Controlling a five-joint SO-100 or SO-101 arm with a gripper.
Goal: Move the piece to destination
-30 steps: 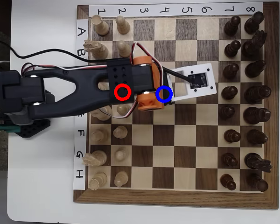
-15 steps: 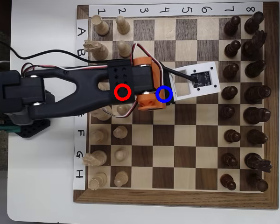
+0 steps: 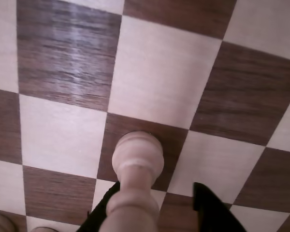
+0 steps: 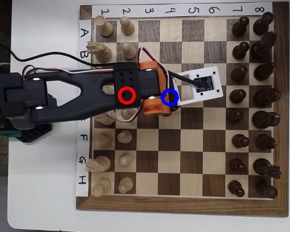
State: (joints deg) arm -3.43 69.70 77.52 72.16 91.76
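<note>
Black arm (image 4: pixel 82 92), orange servo (image 4: pixel 152 104), white camera mount (image 4: pixel 203 86), red-white-black cables.

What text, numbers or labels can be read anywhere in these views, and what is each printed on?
"1 2 3 4 5 6 7 8": white paper strip along the chessboard's top edge in the overhead view, digits lying on their side.
"A", "B", "F", "G", "H": white paper strip along the board's left edge; the middle letters are hidden by the arm.
Circuit board: markings too small to read.
Wrist view: no text.
</note>
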